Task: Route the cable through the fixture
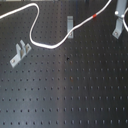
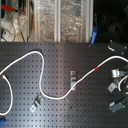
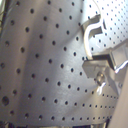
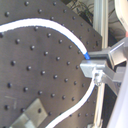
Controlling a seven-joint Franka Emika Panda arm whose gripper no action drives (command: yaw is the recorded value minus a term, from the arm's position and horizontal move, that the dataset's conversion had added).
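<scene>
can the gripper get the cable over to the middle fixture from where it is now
Probably yes. The gripper appears to hold the cable, and only open board lies between it and the middle fixture.

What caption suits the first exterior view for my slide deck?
White cable with a red band snakes across the black perforated board past two metal fixtures, gripper at right.

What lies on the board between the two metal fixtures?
In the first exterior view, the white cable curves between the left fixture and the middle fixture.
</scene>
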